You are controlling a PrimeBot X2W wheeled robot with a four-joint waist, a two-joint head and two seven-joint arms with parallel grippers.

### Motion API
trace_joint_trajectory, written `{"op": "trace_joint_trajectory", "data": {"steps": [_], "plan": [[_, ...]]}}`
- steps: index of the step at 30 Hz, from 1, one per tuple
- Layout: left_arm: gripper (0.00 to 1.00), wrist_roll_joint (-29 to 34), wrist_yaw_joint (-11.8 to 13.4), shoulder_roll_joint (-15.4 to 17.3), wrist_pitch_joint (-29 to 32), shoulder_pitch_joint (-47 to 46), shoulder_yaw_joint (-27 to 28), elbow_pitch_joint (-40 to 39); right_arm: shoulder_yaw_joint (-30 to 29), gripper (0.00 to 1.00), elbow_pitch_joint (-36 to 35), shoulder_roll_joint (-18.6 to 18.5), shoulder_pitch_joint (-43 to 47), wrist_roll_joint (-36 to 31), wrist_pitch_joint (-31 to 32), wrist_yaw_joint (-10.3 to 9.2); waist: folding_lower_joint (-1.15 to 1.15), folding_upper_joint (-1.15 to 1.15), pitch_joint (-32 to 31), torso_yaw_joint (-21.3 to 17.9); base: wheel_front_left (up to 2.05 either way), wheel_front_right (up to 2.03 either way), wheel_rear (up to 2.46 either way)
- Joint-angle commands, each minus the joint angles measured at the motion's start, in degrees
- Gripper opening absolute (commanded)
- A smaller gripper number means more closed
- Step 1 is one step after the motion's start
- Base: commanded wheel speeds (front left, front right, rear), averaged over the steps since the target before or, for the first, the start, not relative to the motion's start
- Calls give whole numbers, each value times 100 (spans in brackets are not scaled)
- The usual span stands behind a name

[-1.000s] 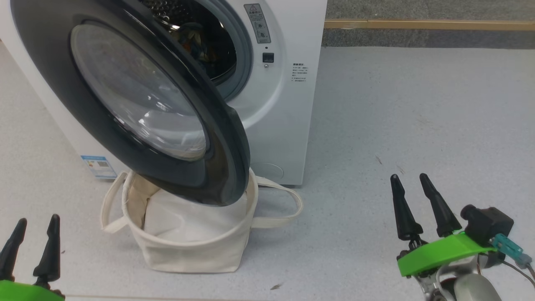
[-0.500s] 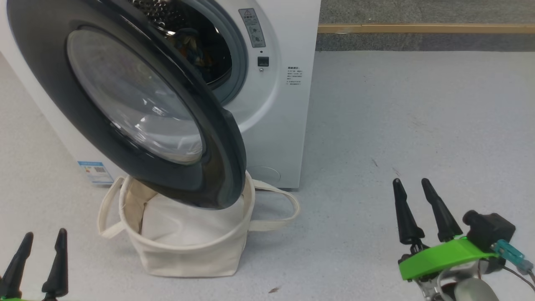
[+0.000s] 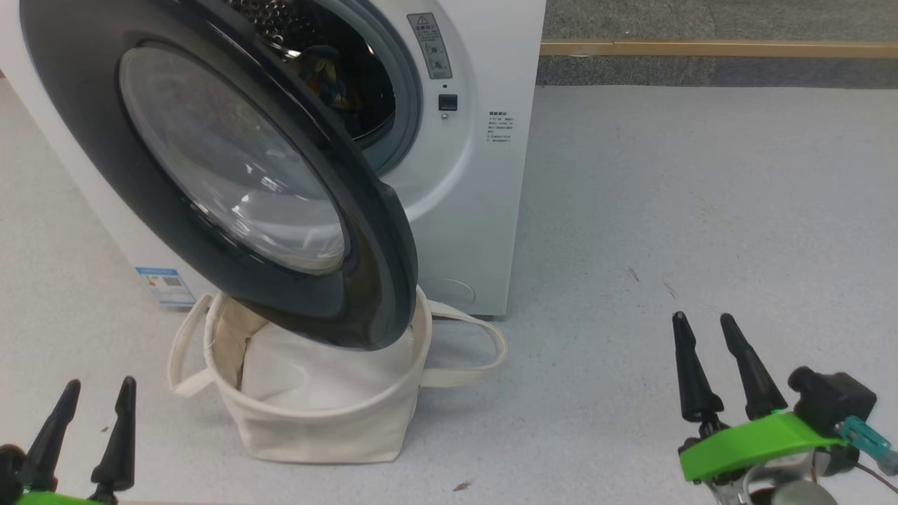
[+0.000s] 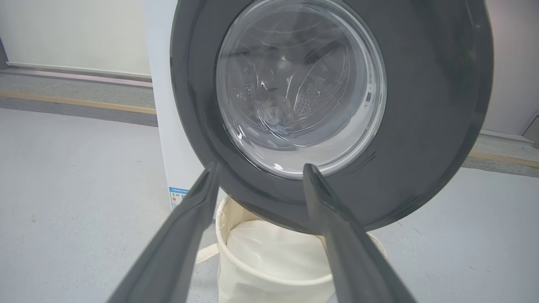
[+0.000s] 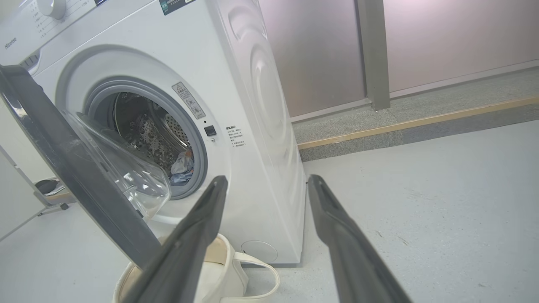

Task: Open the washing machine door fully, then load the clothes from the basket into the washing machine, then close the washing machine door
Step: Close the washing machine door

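Observation:
The washing machine [image 3: 466, 182] stands at the upper left, and its door [image 3: 368, 280] hangs partly open, swung out over the basket [image 3: 316, 428]. The clothes [image 3: 328, 70] lie as a small coloured heap inside the steel drum. They also show in the right wrist view [image 5: 182, 166] and through the door glass [image 4: 273, 118]. The basket sits on the floor below the door, with nothing in it. My left gripper [image 3: 101, 383] is open at the lower left, pointing at the door [image 4: 421, 105]. My right gripper [image 3: 701, 316] is open at the lower right, well clear of the washer [image 5: 261, 126].
Pale grey floor [image 3: 666, 196] stretches to the right of the washer. A yellow strip and a darker raised band [image 3: 701, 48] run along the back. In the right wrist view a chair base [image 5: 50, 198] stands beyond the door on the left.
The head camera has shifted slightly. My left gripper has drifted to the right and my right gripper sits a little lower in the view. Door and basket have not moved.

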Motion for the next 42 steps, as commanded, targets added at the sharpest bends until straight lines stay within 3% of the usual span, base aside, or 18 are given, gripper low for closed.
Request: {"op": "trace_joint_trajectory", "data": {"steps": [1, 18, 19, 20, 31, 42], "plan": [[100, 63, 8, 250, -73, -384, 215, -164, 100, 100, -179, -14, -109, 31, -77, 6, 0, 0, -1, -5, 0, 0, 0], [100, 103, 8, 244, -73, -467, 139, -73, 111, 100, -200, -14, -69, 27, -17, 6, 0, 0, -7, -49, 0, 0, 0], [100, 105, 8, 237, -73, -465, 136, -70, 96, 17, -210, -14, -70, 37, -8, 6, 0, 0, -13, -42, 0, 0, 0], [100, 104, 8, 228, -73, -462, 138, -68, 74, 1, -220, -14, -72, 23, 3, 6, 0, 0, -19, -34, 0, 0, 0], [100, 150, 8, 61, -73, -479, 158, -60, 185, 0, -561, -14, -612, -149, 300, 6, 0, 0, -61, 202, 0, 0, 0], [100, 276, 8, -96, -73, -751, 92, -63, 1469, 0, -407, -14, -2001, 220, 571, 6, 0, 0, -55, 856, 0, 0, 0]]}}
